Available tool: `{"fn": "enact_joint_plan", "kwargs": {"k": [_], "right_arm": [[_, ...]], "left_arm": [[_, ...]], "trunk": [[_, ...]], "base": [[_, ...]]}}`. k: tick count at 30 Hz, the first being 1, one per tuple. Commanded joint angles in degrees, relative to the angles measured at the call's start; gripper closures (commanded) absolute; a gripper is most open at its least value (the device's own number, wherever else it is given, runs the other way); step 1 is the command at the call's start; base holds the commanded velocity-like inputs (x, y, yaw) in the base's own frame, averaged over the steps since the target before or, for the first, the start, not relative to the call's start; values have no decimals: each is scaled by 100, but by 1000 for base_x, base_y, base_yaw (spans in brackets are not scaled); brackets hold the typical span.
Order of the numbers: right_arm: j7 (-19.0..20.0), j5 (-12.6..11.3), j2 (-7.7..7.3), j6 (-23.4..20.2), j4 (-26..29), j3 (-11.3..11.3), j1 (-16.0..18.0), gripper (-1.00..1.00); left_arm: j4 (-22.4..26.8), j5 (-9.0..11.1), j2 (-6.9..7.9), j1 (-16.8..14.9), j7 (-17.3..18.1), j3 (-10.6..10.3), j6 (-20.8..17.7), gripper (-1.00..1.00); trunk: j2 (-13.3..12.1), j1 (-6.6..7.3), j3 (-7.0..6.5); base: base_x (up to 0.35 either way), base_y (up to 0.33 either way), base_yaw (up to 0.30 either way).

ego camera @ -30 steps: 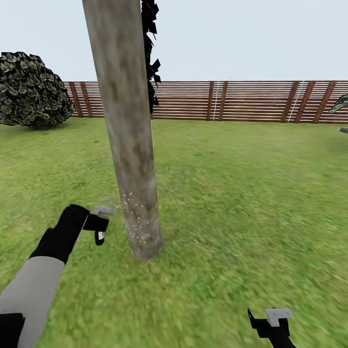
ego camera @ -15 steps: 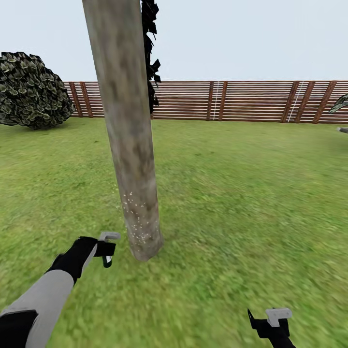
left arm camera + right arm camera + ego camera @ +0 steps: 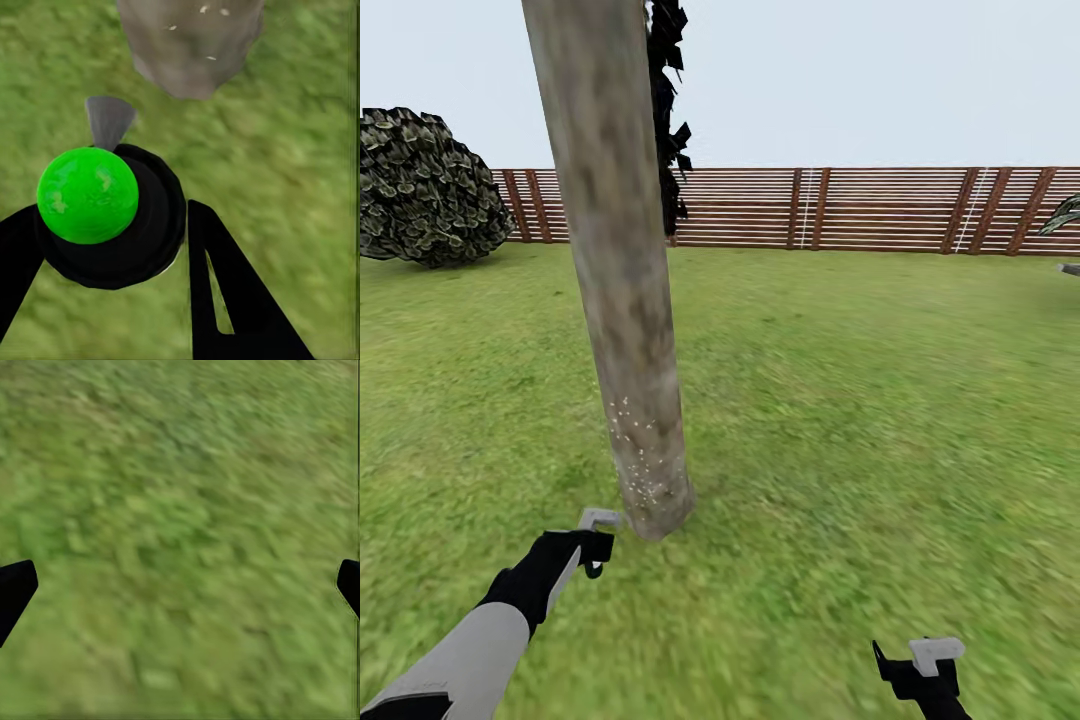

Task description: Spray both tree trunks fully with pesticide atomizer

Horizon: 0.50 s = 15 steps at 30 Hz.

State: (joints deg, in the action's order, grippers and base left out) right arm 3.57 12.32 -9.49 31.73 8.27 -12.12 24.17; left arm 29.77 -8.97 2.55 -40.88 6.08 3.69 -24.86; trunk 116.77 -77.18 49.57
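Tree trunk [image 3: 622,300]: a thick grey-brown post standing up from the grass [image 3: 840,400], a little tilted
Pesticide [image 3: 640,450]: tiny pale dots low on the trunk, near its foot
Left tool [image 3: 596,545]: low over the grass, just beside the foot of the trunk; its fingers are pinching the pesticide atomizer
Pesticide atomizer [image 3: 105,210]: a dark round thing with a bright green ball on it and a grey tip that points at the trunk
Right tool [image 3: 922,668]: low and well apart from the trunk; fingers spread wide, nothing between them
Fence [image 3: 860,208]: brown slats far behind
Bush [image 3: 425,188]: round and leafy, by the fence
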Motion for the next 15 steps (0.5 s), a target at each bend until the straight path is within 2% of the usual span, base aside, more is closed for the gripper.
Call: {"fn": "enact_joint_plan", "kwargs": {"k": [1,8,15], "right_arm": [[1,-1,0,0,0,0,0,-100],[-11,-2,2,0,-1,-1,0,-100],[-14,1,84,0,-1,-1,0,-100]], "left_arm": [[1,3,-3,0,0,0,3,100],[18,137,-39,1,-1,5,0,100],[23,175,-52,1,-1,0,6,100]], "trunk": [[0,0,0],[0,0,2],[0,0,24]], "base": [[0,-248,0],[0,-268,7],[0,-272,197]]}}
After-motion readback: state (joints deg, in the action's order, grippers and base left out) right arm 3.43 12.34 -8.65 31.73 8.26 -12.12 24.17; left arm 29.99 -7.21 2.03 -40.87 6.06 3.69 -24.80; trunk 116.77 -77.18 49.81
